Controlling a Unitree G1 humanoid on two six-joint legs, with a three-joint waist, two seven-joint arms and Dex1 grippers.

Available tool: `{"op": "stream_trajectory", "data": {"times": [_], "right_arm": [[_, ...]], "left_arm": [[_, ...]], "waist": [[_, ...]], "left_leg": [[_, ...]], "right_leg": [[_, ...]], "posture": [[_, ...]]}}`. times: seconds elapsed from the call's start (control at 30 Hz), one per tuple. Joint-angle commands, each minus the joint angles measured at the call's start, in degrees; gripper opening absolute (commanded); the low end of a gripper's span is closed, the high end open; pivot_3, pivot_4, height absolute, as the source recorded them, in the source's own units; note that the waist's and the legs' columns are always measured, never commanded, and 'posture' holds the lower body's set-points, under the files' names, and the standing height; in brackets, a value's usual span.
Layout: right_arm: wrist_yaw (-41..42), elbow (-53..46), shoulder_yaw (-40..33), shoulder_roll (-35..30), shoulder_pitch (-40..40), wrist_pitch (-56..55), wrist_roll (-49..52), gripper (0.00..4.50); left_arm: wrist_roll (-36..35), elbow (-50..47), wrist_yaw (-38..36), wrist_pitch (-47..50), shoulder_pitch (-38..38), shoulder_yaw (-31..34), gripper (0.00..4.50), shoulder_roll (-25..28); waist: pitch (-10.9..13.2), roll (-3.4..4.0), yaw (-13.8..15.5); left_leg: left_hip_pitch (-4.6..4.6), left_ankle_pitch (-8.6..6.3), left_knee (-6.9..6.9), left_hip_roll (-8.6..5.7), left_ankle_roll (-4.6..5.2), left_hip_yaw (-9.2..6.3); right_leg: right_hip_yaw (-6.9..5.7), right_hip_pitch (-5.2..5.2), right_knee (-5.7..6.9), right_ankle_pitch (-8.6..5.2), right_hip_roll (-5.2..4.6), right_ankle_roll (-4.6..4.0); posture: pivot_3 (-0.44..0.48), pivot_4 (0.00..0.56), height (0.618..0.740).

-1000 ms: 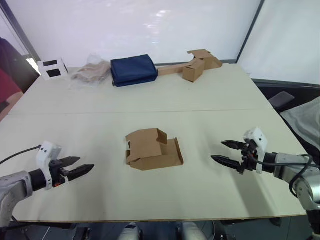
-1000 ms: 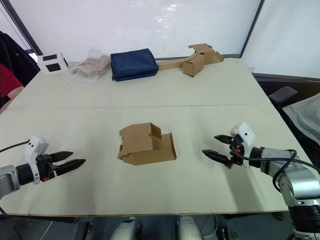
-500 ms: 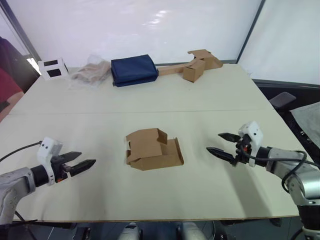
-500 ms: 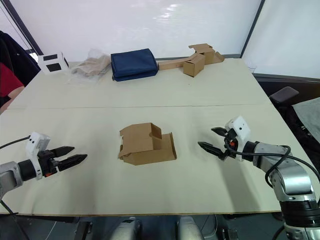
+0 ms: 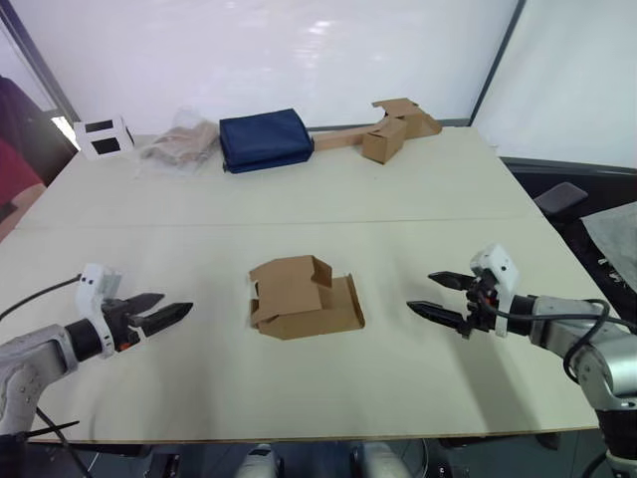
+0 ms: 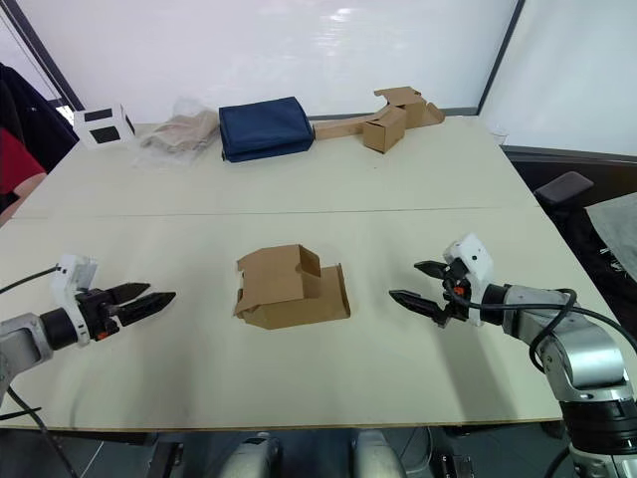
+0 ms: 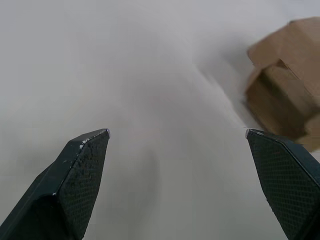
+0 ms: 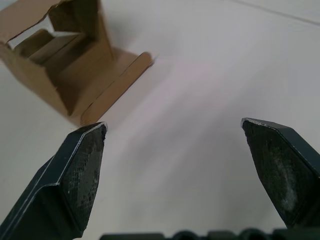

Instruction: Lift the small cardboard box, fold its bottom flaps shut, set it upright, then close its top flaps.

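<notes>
- A white block with dark square panels [image 5: 104, 136] sits at the far left corner of the table [image 5: 448, 189], and a person's red sleeve [image 5: 14, 171] shows just past that left edge.
- The left gripper [image 5: 167, 311] hovers low over the near left part of the table, its two black fingers spread apart and holding nothing; it points toward the middle of the table.
- At the far edge, a crumpled beige wrapping [image 5: 182, 142] lies beside a folded navy blue cloth [image 5: 264, 139].
- The small cardboard box [image 5: 304, 299] lies on its side in the middle of the near half of the table, between the two grippers and well apart from both.
- Its end toward the left gripper is open, with short bottom flaps [image 5: 256, 302] standing out around the opening; in the left wrist view the box [image 7: 287, 82] appears as a blurred brown shape ahead of the spread fingers.
- On the side toward the right gripper, only one of the top flaps [image 5: 345, 304] lies out low over the table; the right wrist view shows the hollow inside of the box [image 8: 65, 47] and one long flap resting on the table surface.
- The right gripper [image 5: 440, 297] hangs low over the near right part of the table, fingers parted and empty, aimed at the box.
- Far right at the back, a cluster of brown cardboard boxes [image 5: 396, 124] joins a long cardboard strip [image 5: 338, 138].
</notes>
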Motion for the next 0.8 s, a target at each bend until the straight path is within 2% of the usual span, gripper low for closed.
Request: {"op": "stream_trajectory", "data": {"times": [0.03,0.1,0.33,0.8], "right_arm": [[-0.2,-6.5,-2.8,0.7,-0.6,4.2,6.9,4.44],[-1.0,-10.3,-3.0,0.6,-0.6,7.1,10.0,4.44],[-5.9,-21.3,-2.2,0.0,-0.2,12.3,14.7,4.44],[-7.9,-29.5,-8.3,-7.7,3.6,16.5,22.3,4.44]], "left_arm": [[-9.5,1.8,-1.9,11.0,-2.9,0.1,4.50,-2.2],[-12.4,2.9,-2.5,15.2,-3.8,-0.8,4.50,-4.0],[-12.2,9.0,-2.3,17.6,-11.2,-5.7,4.50,-9.0],[-8.0,23.3,-8.5,16.3,-23.7,-13.3,4.50,-14.4]], "waist": [[0.0,0.00,-0.1],[0.0,0.00,-0.3],[0.0,-0.03,0.0],[0.0,-0.04,-0.1]], "left_leg": [[0.01,0.00,0.02,0.00,0.00,0.00],[0.01,0.00,0.01,0.00,0.00,0.00],[0.02,0.01,0.02,0.02,-0.01,-0.06],[0.02,0.01,0.02,-0.03,-0.01,-0.07]], "right_leg": [[0.00,0.01,0.00,0.00,0.00,0.01],[0.01,0.00,-0.01,0.00,0.00,0.01],[-0.02,-0.01,0.03,0.00,0.03,0.00],[-0.02,0.01,0.00,0.00,0.01,0.01]], "posture": [[0.000,0.150,0.740],[0.000,0.150,0.740],[0.000,0.150,0.740],[0.000,0.150,0.740]]}}
